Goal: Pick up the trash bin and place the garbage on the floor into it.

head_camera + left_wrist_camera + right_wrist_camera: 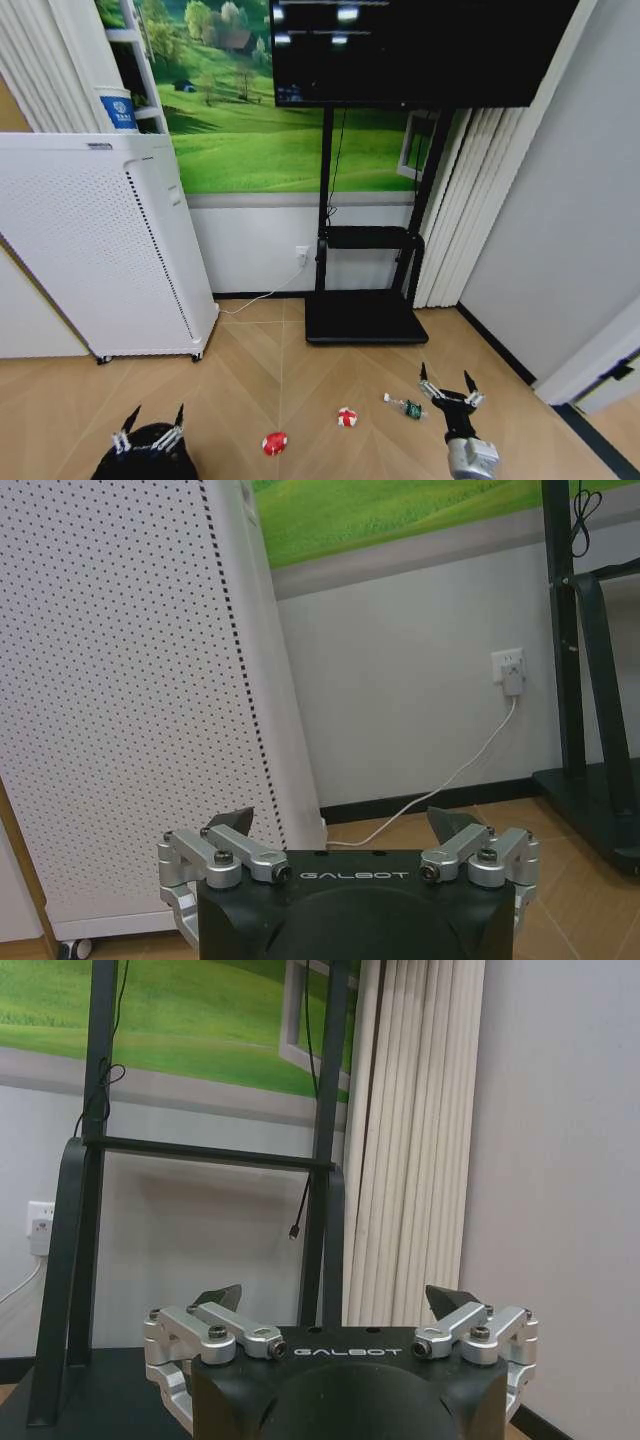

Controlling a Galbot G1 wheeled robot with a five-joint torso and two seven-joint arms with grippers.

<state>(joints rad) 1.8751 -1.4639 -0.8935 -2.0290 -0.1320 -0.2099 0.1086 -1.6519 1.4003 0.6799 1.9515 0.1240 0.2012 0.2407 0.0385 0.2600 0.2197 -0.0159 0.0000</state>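
Three pieces of garbage lie on the wooden floor: a red wad (274, 443), a red-and-white wrapper (347, 417) and a slim green-and-white bottle-like piece (406, 407). My right gripper (446, 383) hovers open just right of the bottle-like piece, holding nothing; in its wrist view the right gripper (335, 1295) faces the TV stand. My left gripper (155, 413) is open at the lower left, left of the red wad. A black round shape (145, 462) directly under it at the frame edge looks like the trash bin. The left gripper (340, 820) points at the white appliance and the wall.
A tall white perforated appliance (100, 250) on casters stands at the left, its cable (262, 296) running to a wall socket. A black TV stand with a flat base (365, 318) sits against the wall ahead. Curtains (470, 210) and a grey wall (570, 230) close the right side.
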